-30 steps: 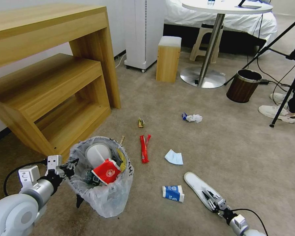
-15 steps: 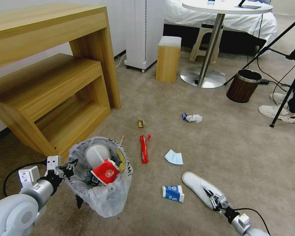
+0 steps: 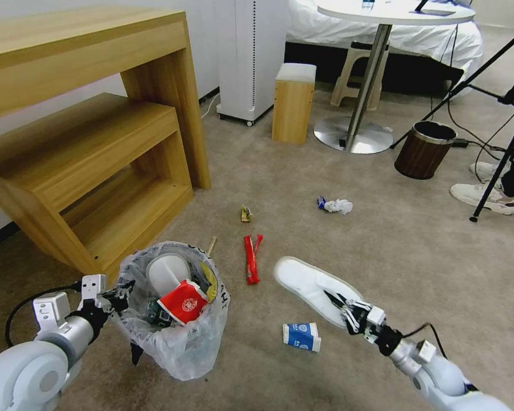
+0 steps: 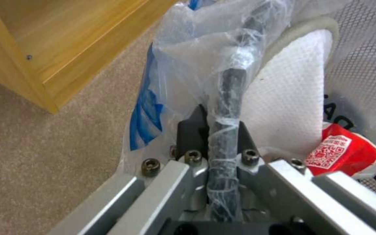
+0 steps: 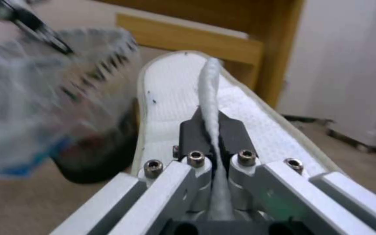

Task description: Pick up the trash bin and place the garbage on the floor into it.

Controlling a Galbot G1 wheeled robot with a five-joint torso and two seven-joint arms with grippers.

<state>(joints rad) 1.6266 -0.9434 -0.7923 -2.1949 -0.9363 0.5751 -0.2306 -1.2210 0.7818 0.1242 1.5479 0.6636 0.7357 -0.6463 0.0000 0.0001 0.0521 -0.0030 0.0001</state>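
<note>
White towelling slipper (image 3: 311,285), pinched by its strap in the clenched right gripper (image 3: 341,307), hangs off the beige carpet (image 3: 382,240) at the three o'clock side of the bag-lined dark round bin (image 3: 174,311), whose rim the left gripper (image 3: 120,292) clamps from nine o'clock, likely to steady it for the drop.

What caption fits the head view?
Right gripper carries a white fabric slipper toward the round bag-lined trash bin gripped by the left gripper.
</note>
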